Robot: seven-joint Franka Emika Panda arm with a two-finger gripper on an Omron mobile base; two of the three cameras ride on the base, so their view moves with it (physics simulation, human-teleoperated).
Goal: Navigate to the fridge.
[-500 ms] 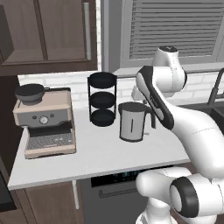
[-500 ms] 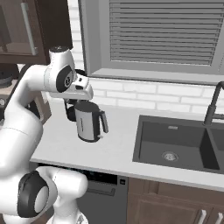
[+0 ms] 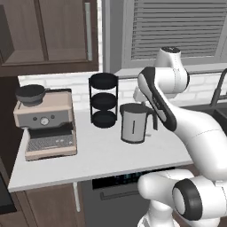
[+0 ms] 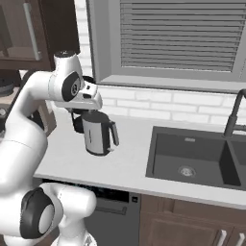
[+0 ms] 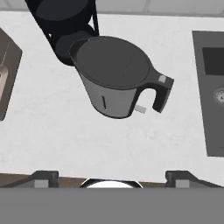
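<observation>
The fridge is out of view. My gripper (image 5: 112, 178) is open with nothing between its fingers; its two dark fingertips (image 5: 43, 177) stand far apart at the bottom of the hand view. It hangs above the white counter (image 3: 97, 155), looking down on a grey kettle (image 5: 116, 78). The arm (image 3: 177, 115) is folded over the counter in front of the window.
Left to right on the counter stand a beige coffee machine (image 3: 44, 122), a black three-tier stand (image 3: 103, 99) and the kettle (image 3: 133, 124). A dark sink (image 4: 192, 153) with a faucet (image 4: 234, 115) lies to the right. Dark-brown cabinets (image 3: 44, 31) hang upper left.
</observation>
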